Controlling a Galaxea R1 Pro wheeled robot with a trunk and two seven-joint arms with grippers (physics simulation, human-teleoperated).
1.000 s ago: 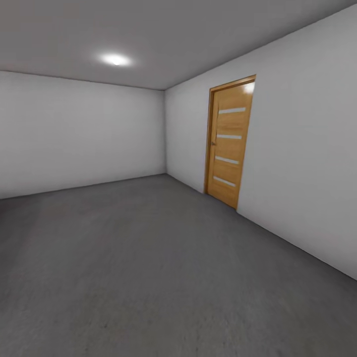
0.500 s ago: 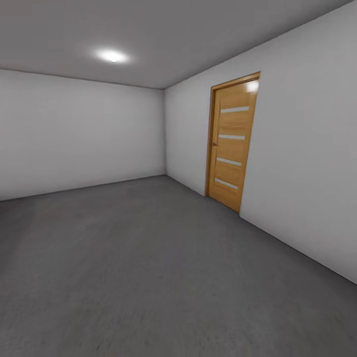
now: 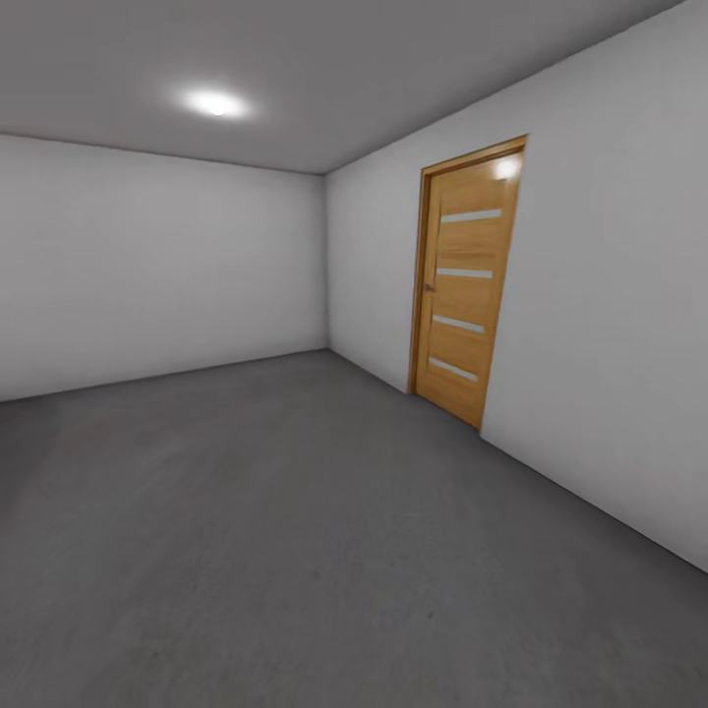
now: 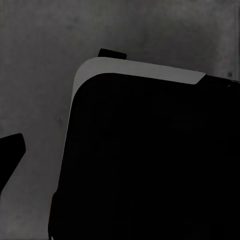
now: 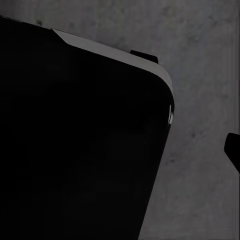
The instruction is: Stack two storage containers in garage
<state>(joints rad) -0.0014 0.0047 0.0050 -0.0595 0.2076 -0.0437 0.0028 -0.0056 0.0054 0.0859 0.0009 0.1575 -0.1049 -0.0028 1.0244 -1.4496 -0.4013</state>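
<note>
Dark grey, rough concrete floor (image 3: 295,531) spreads across the head view, running back to plain white-grey walls (image 3: 157,265); this bare room fits the garage. On the right-hand wall (image 3: 610,324) a closed wooden door (image 3: 460,285) stands in its frame, with four pale horizontal strips down its panel and a small handle on its left edge; a round ceiling light (image 3: 214,102) glows above the far left part of the room, and a bright reflection sits at the door's upper corner.

Each wrist view looks down at the same grey floor (image 4: 40,100), past a large black body with a rounded, pale-edged corner (image 4: 150,165) (image 5: 80,150); small dark shapes at the picture edges are too little to show whether either tool is open or closed, so I cannot tell.
</note>
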